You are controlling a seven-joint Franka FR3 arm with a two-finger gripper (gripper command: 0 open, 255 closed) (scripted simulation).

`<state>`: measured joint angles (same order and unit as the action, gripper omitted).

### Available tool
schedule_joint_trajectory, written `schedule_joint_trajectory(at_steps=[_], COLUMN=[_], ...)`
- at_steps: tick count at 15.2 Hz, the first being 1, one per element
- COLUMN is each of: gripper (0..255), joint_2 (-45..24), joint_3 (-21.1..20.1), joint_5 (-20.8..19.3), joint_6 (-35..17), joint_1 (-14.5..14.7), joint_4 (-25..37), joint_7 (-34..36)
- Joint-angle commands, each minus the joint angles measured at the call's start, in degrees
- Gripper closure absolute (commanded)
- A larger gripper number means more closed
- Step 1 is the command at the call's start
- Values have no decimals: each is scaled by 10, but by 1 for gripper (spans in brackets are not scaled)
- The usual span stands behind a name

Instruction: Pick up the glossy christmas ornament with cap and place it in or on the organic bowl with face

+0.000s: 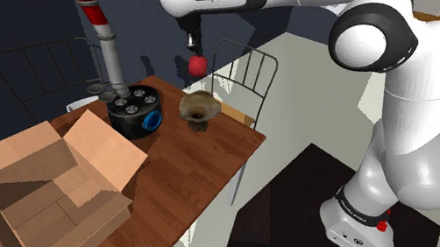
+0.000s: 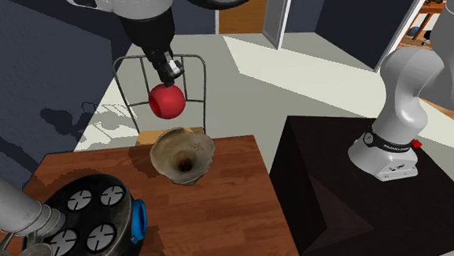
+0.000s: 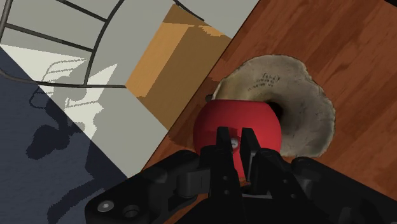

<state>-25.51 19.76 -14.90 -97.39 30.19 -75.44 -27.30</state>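
I am holding the red glossy ornament point(image 2: 167, 102) in the hand point(image 2: 171, 77). The two black fingers point(image 3: 222, 147) are pinching almost shut on the small pale cap at its top, so the ball is hanging beneath them rather than being squeezed round its slippery middle. I judge that grip the sensible one: the cap gives the fingers an edge to bite.

The ornament is hanging in the air, well clear of the table point(image 1: 199, 174) and above the brownish, wavy-rimmed bowl point(image 2: 183, 154). The bowl is standing near the table corner, just beside the wire chair point(image 1: 246, 70). From the wrist view the ball is covering the bowl's rim on the side toward the table edge, with the dark hollow peeking out beside it. So I am reading it as not quite centred over the opening.

Keeping it high is sparing the flared rim from a knock. Next I would be nudging over the hollow, then lowering before letting go, since a round ball dropped on the rim could roll off the table.
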Motion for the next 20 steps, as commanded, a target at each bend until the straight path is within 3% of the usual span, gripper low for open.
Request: schedule_joint_trajectory(at_steps=[1, 20], gripper=[255, 255], joint_2=[0, -22], joint_3=[0, -4], joint_5=[0, -4], joint_6=[-13, -139], joint_1=[-1, 0], joint_4=[-12, -124], joint_7=[2, 43])
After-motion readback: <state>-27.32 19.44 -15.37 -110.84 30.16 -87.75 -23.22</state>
